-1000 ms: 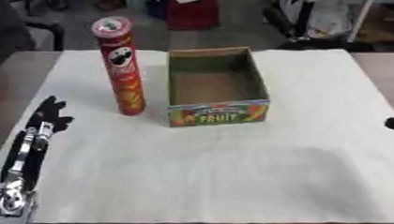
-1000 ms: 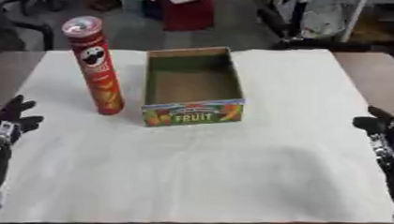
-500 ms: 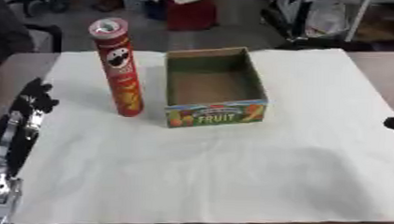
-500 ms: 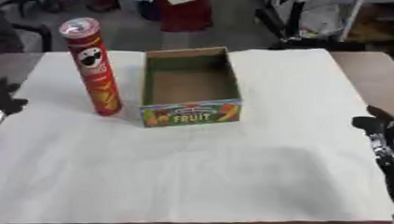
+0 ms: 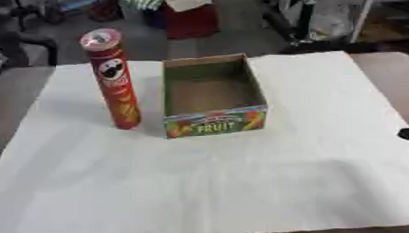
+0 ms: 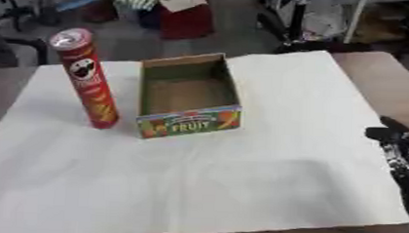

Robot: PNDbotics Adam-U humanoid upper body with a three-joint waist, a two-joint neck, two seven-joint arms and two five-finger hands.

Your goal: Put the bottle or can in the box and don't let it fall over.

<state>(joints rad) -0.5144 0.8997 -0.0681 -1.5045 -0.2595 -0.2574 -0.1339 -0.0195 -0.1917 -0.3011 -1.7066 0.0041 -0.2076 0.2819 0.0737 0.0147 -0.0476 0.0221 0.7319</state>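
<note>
**Desk:** What stood on the table?

**Photographer:** A tall red chip can (image 5: 112, 81) stood upright on the white cloth (image 5: 240, 178), just beside the left wall of an open cardboard box (image 5: 210, 95) printed FRUIT on its near face. The box was empty, its floor bare brown card.

**Desk:** And the robot's hands?

**Photographer:** The right hand (image 6: 397, 149) showed at the right edge of the right eye view, well apart from the can, black fingers pointing inward; whether they lay straight or curled could not be told. The left hand appeared in neither view.

**Desk:** How would the can handle?

**Photographer:** By its look it was a light, stiff tube, smooth-sided and tall for its narrow base, so it seemed likely to topple at a sideways nudge. The printed wrap looked slick, and the wall might dent if squeezed hard.

**Desk:** Where should a hand take it?

**Photographer:** Around the middle of the body, a little below the mascot face, fingers and thumb on opposite sides, which would keep it vertical on the lift. It would have to clear the box rim and come down flat on the box floor before release.
</note>
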